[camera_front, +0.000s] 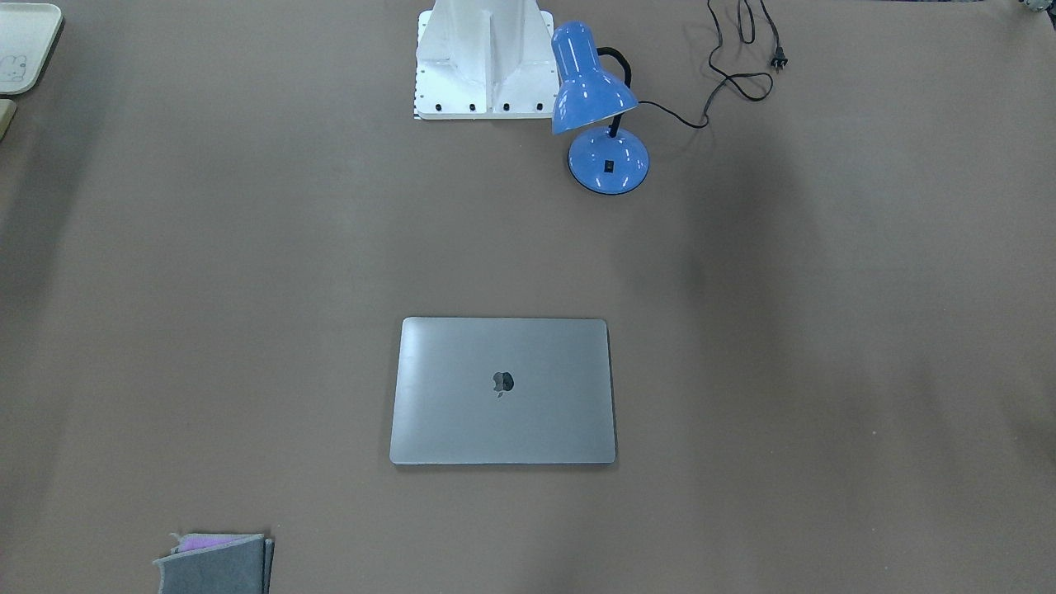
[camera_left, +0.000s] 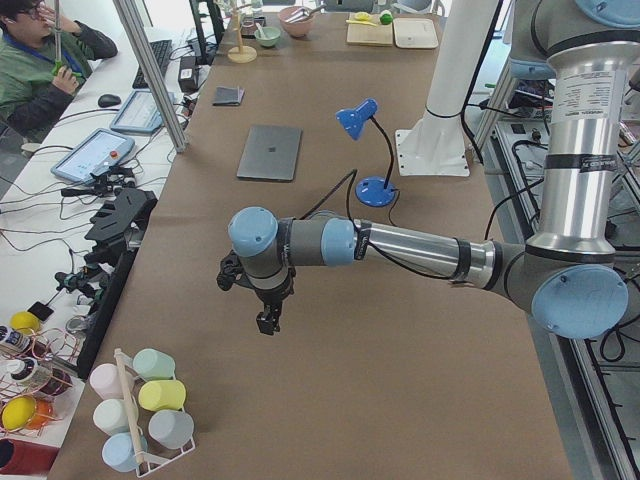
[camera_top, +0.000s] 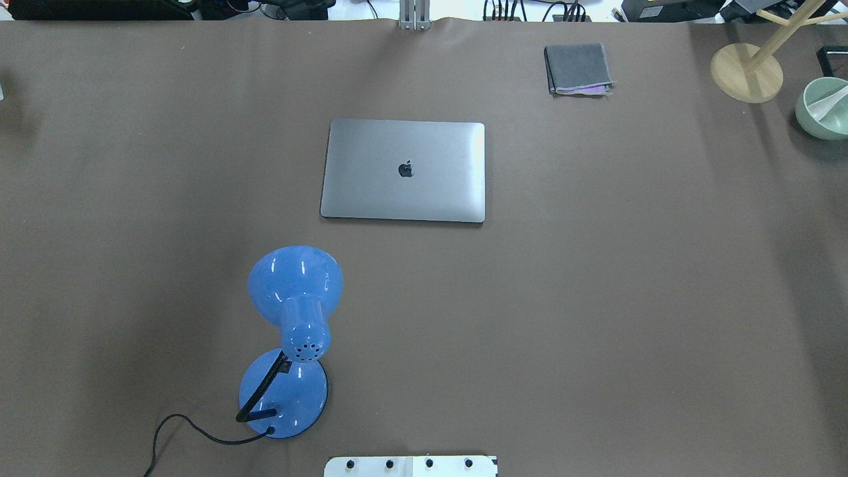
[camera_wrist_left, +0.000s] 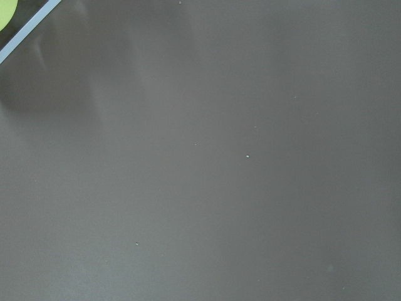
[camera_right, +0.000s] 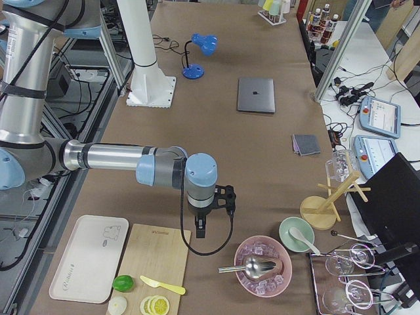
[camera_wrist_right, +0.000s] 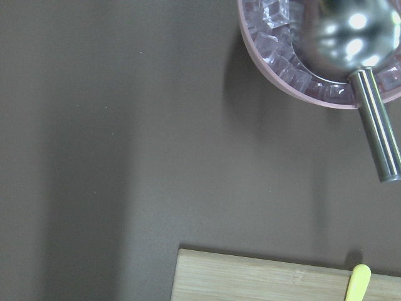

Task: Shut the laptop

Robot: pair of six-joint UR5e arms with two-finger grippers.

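The silver-grey laptop [camera_front: 503, 389] lies flat on the brown table with its lid down and the dark apple logo facing up. It also shows in the overhead view [camera_top: 404, 170] and in both side views [camera_left: 270, 152] [camera_right: 256, 94]. My left gripper [camera_left: 268, 322] shows only in the exterior left view, pointing down over bare table far from the laptop. My right gripper [camera_right: 199, 231] shows only in the exterior right view, far from the laptop, near a cutting board. I cannot tell whether either gripper is open or shut.
A blue desk lamp [camera_top: 295, 331] with a black cord stands between the robot base [camera_front: 483, 58] and the laptop. A grey felt pouch [camera_top: 578, 68] lies beyond the laptop. A pink bowl of ice [camera_right: 262, 266] and a cutting board [camera_right: 154, 269] are near the right gripper.
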